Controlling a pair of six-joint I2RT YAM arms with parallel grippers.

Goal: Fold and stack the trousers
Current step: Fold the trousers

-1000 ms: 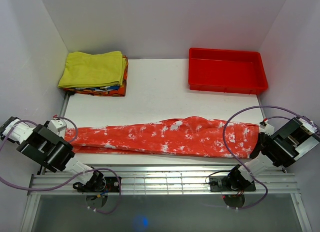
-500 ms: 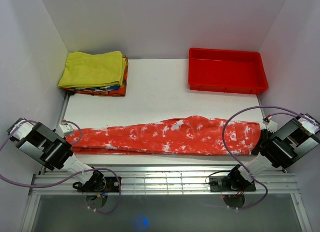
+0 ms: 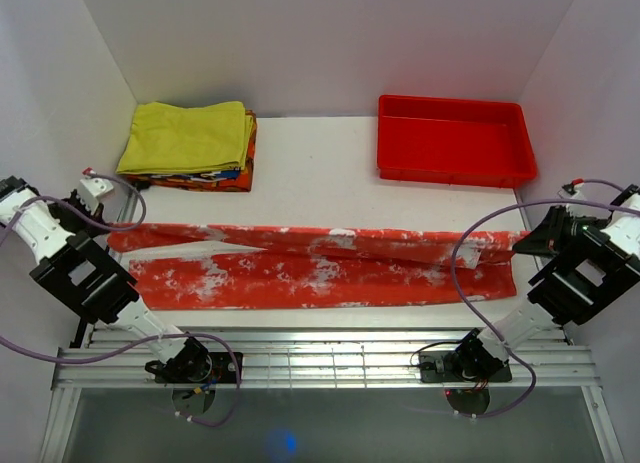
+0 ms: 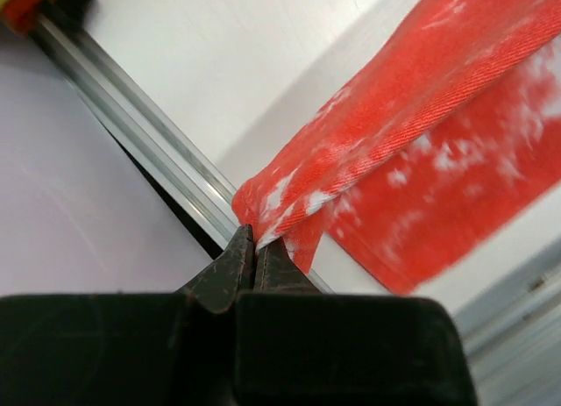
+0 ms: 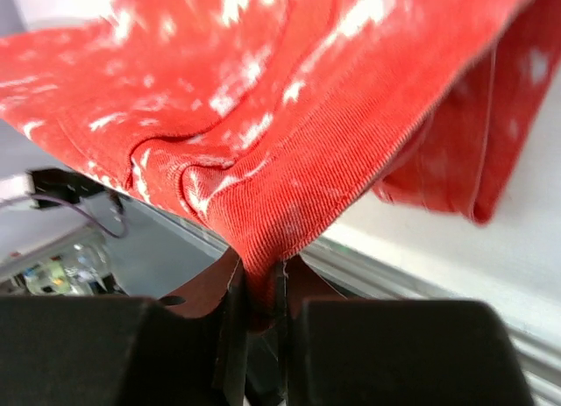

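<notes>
We see a white table (image 3: 320, 173) inside white walls (image 3: 320, 43), with the trousers (image 3: 300, 268) stretched across its near part. The left jaws pinch one end tight, and the right jaws pinch the other end.

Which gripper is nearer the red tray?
Right. The right gripper grips the trousers just in front of the red tray; the left gripper holds their opposite end, across the table.
</notes>
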